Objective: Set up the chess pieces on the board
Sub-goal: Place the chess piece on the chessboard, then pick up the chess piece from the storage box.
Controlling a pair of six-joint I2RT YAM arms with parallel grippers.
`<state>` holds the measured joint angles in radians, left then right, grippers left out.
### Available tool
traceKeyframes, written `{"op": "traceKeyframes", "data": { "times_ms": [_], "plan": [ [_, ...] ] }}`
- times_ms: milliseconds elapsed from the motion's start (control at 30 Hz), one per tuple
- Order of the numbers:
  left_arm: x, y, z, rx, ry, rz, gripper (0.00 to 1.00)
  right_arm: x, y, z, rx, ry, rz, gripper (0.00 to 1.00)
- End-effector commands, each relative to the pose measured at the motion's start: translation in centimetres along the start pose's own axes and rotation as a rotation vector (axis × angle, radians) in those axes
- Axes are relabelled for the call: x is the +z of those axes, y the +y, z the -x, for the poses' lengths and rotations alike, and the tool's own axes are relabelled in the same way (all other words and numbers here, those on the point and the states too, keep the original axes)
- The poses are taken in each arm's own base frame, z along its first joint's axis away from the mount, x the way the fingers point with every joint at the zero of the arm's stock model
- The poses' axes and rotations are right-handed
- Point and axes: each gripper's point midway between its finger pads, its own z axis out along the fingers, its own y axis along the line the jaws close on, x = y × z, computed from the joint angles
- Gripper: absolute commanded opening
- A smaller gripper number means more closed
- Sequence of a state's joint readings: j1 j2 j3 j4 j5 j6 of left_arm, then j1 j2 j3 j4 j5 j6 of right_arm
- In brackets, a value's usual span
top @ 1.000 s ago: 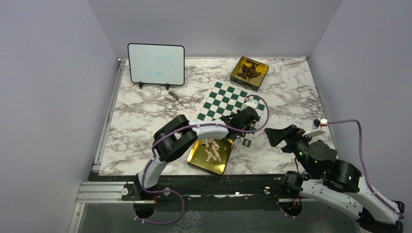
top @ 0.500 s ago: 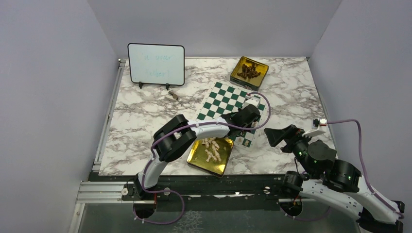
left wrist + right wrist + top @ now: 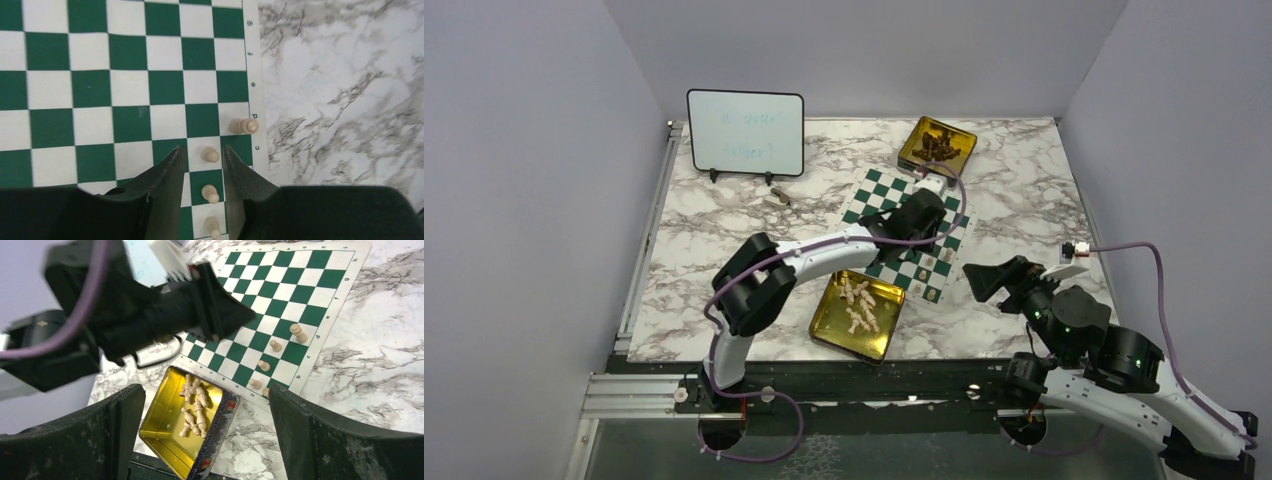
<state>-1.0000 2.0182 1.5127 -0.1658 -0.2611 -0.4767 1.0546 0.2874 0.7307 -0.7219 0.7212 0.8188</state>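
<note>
Board (image 3: 874,195) mid-counter (image 3: 724,250); pieces (image 3: 210,155) along its rt edge. Near tin (image 3: 834,328) w/ more pieces before board, far tin (image 3: 912,157) behind; whiteboard (image 3: 745,133) far-left.

Top: high, behind, whole table (image 3: 694,230). Left wrist: close, straight down on board (image 3: 130,85). Right wrist: farther, oblique; same board edge.

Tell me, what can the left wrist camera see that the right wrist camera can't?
Only the left wrist view shows the left gripper open above the board, clear of the pawns. Only the right wrist view shows the gold tin of spare pieces, and the right gripper wide open. Both show the green-and-white board, the row of pieces along its edge and the marble table.
</note>
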Motion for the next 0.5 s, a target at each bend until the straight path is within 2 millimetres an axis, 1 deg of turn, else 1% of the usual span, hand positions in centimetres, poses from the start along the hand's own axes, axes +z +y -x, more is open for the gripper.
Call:
{"op": "traceKeyframes", "data": {
  "times_ms": [0, 100, 167, 333, 400, 433, 467],
  "plan": [
    [-3.8, 1.2, 5.0, -0.136, -0.044, -0.108, 0.36, 0.8, 1.3, -0.9, -0.034, 0.028, 0.035, 0.98],
    [-5.5, 3.6, 6.3, -0.223, -0.035, -0.157, 0.4, 1.5, 2.1, -1.7, -0.074, 0.064, 0.043, 0.95],
    [-6.9, 5.6, 7.1, -0.26, -0.035, -0.181, 0.45, 2.0, 2.8, -2.5, -0.106, 0.095, 0.057, 0.91],
    [-10.9, 10.6, 8.2, -0.345, -0.046, -0.212, 0.58, 3.5, 4.6, -5.6, -0.193, 0.212, 0.096, 0.8],
    [-12.6, 12.5, 8.4, -0.368, -0.064, -0.203, 0.64, 4.2, 5.3, -7.2, -0.229, 0.265, 0.107, 0.73],
    [-13.5, 13.3, 8.3, -0.374, -0.073, -0.195, 0.68, 4.6, 5.6, -7.9, -0.242, 0.292, 0.114, 0.7],
    [-14.3, 14.4, 8.2, -0.38, -0.082, -0.179, 0.71, 5.0, 5.9, -8.7, -0.251, 0.315, 0.116, 0.67]
  ]
}}
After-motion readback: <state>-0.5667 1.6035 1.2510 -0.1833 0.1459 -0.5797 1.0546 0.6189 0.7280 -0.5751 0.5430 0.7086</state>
